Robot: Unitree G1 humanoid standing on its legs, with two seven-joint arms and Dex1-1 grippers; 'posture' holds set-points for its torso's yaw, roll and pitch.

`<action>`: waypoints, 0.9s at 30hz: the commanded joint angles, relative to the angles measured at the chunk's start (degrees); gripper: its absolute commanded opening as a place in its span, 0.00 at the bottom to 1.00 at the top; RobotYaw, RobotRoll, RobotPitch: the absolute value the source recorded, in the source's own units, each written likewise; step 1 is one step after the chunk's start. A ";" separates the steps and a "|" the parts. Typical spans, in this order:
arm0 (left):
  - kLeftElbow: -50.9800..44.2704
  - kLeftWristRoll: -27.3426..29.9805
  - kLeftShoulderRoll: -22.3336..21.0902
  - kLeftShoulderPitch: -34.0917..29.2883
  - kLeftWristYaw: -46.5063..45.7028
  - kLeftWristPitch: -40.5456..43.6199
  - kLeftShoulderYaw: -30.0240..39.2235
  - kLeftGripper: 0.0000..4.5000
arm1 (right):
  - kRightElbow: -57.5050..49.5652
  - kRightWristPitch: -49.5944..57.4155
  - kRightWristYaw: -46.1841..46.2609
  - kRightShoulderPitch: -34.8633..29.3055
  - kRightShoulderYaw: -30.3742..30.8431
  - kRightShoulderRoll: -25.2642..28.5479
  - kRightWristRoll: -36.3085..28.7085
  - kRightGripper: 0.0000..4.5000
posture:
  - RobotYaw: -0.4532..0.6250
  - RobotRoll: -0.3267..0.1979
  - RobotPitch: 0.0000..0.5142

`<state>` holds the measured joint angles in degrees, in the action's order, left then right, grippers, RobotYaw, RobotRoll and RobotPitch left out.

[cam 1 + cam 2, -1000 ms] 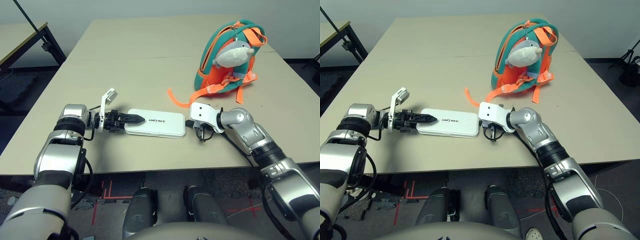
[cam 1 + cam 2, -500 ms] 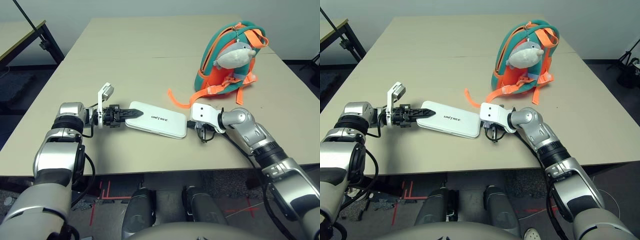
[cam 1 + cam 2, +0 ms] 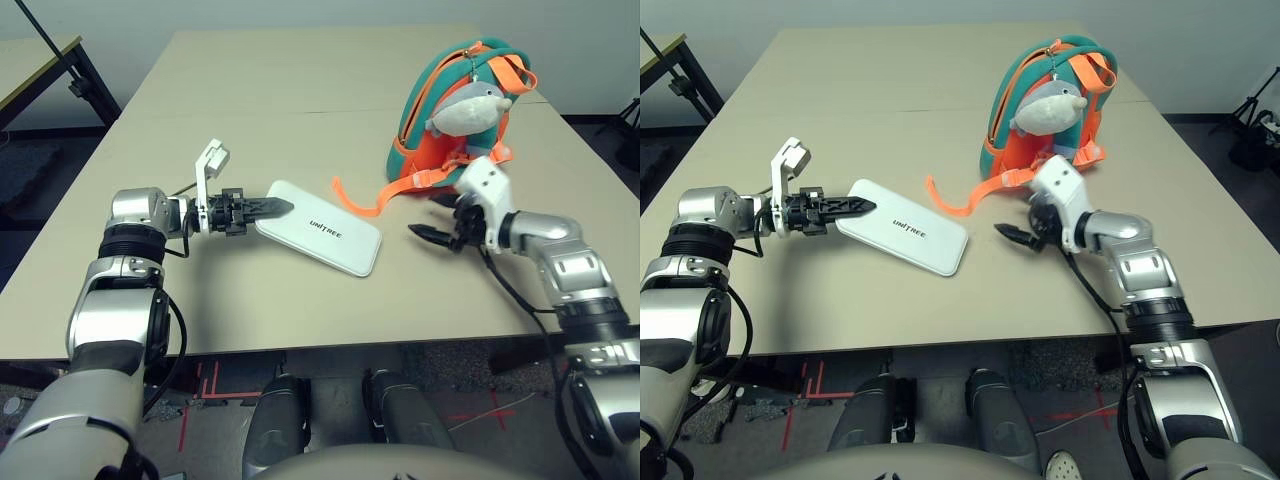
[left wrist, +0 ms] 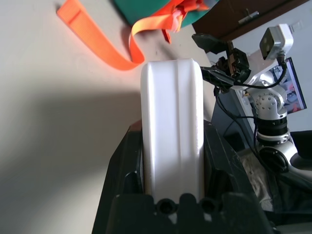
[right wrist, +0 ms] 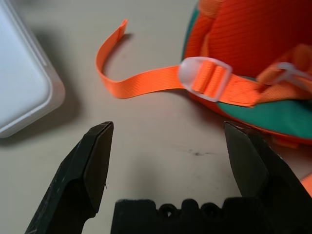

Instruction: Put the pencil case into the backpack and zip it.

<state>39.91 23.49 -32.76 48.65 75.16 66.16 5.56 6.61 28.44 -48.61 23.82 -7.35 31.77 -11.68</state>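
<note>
While the left gripper clamps the pencil case, the right gripper hovers apart, fingers spread.

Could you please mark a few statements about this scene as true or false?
The left gripper holds the pencil case. True.
The right gripper is shut on the orange strap. False: its fingers stand open, with nothing between them.
The shark toy hangs on the backpack. True.
The pencil case is inside the backpack. False: it is outside, nearer the robot.
The backpack is lying flat. False: it stands up on the table.
</note>
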 commanded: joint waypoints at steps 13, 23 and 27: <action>-11.96 8.89 -1.28 -1.59 -10.75 0.45 9.99 0.31 | 8.43 1.69 19.89 8.05 -10.58 -2.06 -3.64 1.00 | 0.30 0.62 0.04; -16.34 12.86 -2.68 -3.71 -15.41 0.88 13.56 0.31 | 24.66 -7.31 20.16 17.10 -7.24 -3.81 -1.70 1.00 | 0.35 0.62 0.02; -17.93 14.29 -2.92 -5.18 -17.09 1.09 14.48 0.31 | 31.69 -11.02 19.75 20.34 -6.07 -4.25 -0.83 1.00 | 0.37 0.62 0.01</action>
<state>23.94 36.02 -35.13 43.69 58.44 66.91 18.99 35.63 19.09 -28.63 43.05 -14.06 27.91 -13.16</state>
